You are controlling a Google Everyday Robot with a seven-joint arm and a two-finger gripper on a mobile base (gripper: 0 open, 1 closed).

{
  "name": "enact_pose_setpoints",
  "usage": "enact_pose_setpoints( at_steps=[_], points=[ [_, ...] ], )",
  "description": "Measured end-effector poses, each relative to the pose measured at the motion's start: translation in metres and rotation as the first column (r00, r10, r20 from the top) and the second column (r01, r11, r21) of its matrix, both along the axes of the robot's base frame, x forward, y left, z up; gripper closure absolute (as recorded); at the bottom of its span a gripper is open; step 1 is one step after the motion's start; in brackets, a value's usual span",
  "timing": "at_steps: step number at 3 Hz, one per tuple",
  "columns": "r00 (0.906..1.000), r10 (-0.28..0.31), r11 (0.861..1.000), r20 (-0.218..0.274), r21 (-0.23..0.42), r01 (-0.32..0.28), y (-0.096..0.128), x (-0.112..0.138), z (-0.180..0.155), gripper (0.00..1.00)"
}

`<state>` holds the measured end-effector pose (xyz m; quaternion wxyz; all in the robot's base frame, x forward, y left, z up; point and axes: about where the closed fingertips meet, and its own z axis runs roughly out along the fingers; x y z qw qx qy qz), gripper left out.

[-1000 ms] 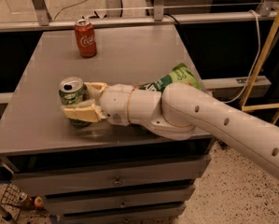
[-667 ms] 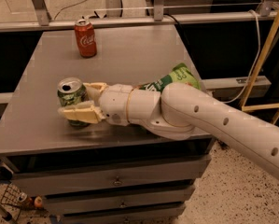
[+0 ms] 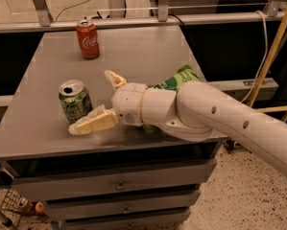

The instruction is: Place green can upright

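Gripper point(image 3: 96, 99) spread beside upright green can point(image 3: 75, 102); possibly touching.

Grey rectangular metal worktop point(image 3: 133, 51) over grey drawers point(image 3: 157, 183); speckled pale floor point(image 3: 229, 198); silver metal rail point(image 3: 205, 20) behind; yellow pole point(image 3: 271, 51) right; warm light.

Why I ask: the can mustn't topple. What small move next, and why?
Probably draw the pincer straight back, away from the can. The can stands upright on the table, the open pincer beside it, one finger near its base.
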<state>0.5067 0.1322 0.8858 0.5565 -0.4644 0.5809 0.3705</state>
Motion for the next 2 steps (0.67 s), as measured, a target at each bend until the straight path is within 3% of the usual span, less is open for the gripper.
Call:
enact_pose_setpoints(
  at_steps=[1, 2],
  points=[
    [0.997, -0.069, 0.991, 0.036, -0.11, 0.073, -0.041, 0.01, 0.012, 0.0],
    [0.983, -0.167, 0.959, 0.077, -0.219, 0.18, -0.095, 0.019, 0.03, 0.0]
  ],
)
